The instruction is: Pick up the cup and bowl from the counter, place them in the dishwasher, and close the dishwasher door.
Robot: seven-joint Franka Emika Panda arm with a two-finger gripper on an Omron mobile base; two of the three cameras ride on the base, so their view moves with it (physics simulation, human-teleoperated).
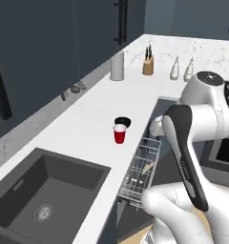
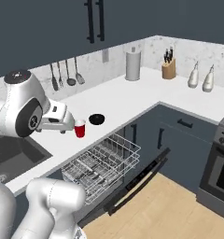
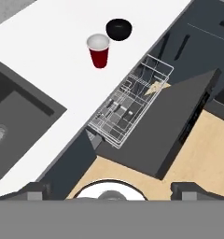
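The red cup (image 1: pixel 119 134) (image 2: pixel 80 129) (image 3: pixel 99 51) stands upright on the white counter (image 1: pixel 88 114) near its front edge. The black bowl (image 1: pixel 122 122) (image 2: pixel 97 119) (image 3: pixel 119 29) sits just behind it, close to or touching it. Below them the dishwasher door (image 2: pixel 132 186) (image 3: pixel 170 126) is folded down, with the white wire rack (image 1: pixel 141 169) (image 2: pixel 102 163) (image 3: pixel 130 105) pulled out. My gripper (image 3: pixel 111 189) (image 2: pixel 62 130) hangs high above the floor in front of the dishwasher, well clear of the cup. It is open, with nothing between its fingers.
A dark sink (image 1: pixel 45 195) (image 3: pixel 11 121) is sunk into the counter left of the cup. At the back stand a grey canister (image 1: pixel 117 66), a knife block (image 1: pixel 148 64) and two bottles (image 1: pixel 175 69). An oven (image 2: pixel 221 172) is at the right.
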